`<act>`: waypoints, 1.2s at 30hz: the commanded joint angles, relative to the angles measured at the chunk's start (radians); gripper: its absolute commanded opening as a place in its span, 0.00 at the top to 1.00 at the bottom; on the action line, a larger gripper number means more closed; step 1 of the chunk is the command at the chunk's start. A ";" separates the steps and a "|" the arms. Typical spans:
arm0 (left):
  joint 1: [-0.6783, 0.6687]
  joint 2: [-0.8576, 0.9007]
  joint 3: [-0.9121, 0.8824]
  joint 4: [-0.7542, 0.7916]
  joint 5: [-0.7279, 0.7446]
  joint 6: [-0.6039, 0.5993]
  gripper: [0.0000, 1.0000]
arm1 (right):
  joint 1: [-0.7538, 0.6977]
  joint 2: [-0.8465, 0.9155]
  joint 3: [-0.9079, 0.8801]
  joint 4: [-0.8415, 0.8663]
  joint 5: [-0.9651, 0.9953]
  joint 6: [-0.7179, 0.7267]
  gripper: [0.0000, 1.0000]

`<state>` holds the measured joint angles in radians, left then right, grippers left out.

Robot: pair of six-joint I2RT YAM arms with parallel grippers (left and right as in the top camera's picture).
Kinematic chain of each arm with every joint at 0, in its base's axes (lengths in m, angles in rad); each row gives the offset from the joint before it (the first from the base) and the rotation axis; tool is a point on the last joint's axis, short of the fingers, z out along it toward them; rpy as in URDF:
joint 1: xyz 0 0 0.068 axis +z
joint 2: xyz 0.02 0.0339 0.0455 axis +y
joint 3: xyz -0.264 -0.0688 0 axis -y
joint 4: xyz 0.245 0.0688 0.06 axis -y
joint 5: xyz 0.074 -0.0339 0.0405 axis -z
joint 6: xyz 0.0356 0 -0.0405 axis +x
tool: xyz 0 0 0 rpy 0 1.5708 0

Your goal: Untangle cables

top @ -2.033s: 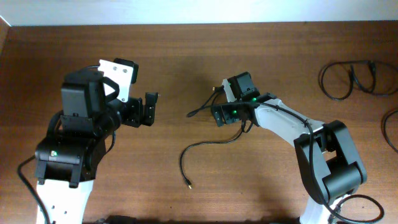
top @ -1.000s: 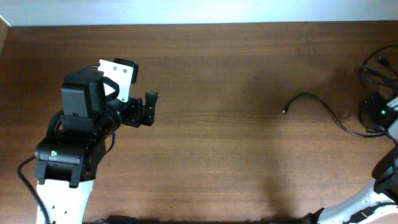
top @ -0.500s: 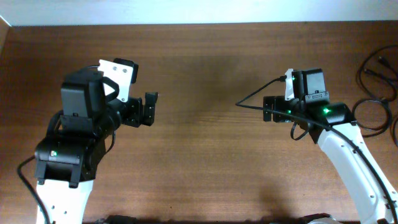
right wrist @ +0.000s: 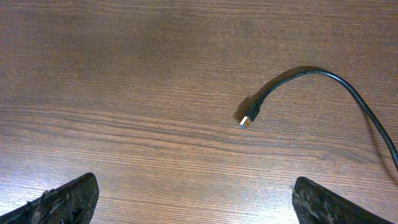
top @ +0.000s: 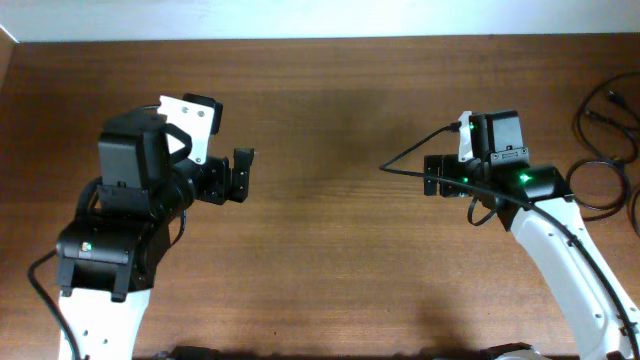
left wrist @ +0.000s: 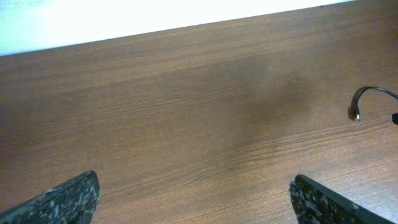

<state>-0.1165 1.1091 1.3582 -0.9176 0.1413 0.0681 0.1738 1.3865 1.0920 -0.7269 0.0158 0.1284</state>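
Observation:
A thin black cable [top: 410, 152] lies on the wooden table, its free end pointing left in front of my right gripper [top: 431, 176]; it runs back under that arm to more black cables [top: 603, 112] looped at the far right edge. In the right wrist view the cable [right wrist: 314, 70] arcs ahead and its small metal plug [right wrist: 247, 119] rests on the wood. My right gripper [right wrist: 199, 208] is open and empty, behind the plug. My left gripper [top: 242, 176] is open and empty, well left of the cable. In the left wrist view [left wrist: 199, 208] the cable end [left wrist: 356, 114] shows far right.
The table top [top: 320, 260] is brown wood with a pale wall along its back edge. A black cable loop [top: 600, 190] lies beside the right arm's forearm. Thick black wires run along both arms.
Over two seconds the right arm went from the centre to the far right edge, then back to centre-right. The cables once at centre now lie to the right. Nothing moved in the last half second.

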 commanded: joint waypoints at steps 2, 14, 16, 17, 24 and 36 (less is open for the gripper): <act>0.002 -0.002 0.003 0.002 -0.005 0.009 0.01 | 0.010 -0.006 -0.004 0.001 0.016 0.003 0.01; 0.002 -0.039 0.003 0.002 -0.004 0.009 0.01 | 0.010 -0.006 -0.004 0.001 0.016 0.003 0.01; 0.002 -0.090 0.003 0.002 -0.005 0.009 0.01 | 0.010 -0.006 -0.004 0.001 0.016 0.003 0.01; 0.002 -0.131 0.003 0.002 -0.004 0.009 0.01 | 0.010 -0.006 -0.004 0.001 0.016 0.003 0.01; 0.002 -0.277 0.003 0.002 -0.004 0.009 0.01 | 0.010 -0.006 -0.004 0.001 0.016 0.003 0.01; 0.002 -0.398 0.002 -0.005 -0.005 0.009 0.01 | 0.010 -0.006 -0.004 0.001 0.016 0.003 0.01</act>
<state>-0.1165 0.7399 1.3582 -0.9245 0.1413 0.0681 0.1741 1.3865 1.0920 -0.7269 0.0189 0.1287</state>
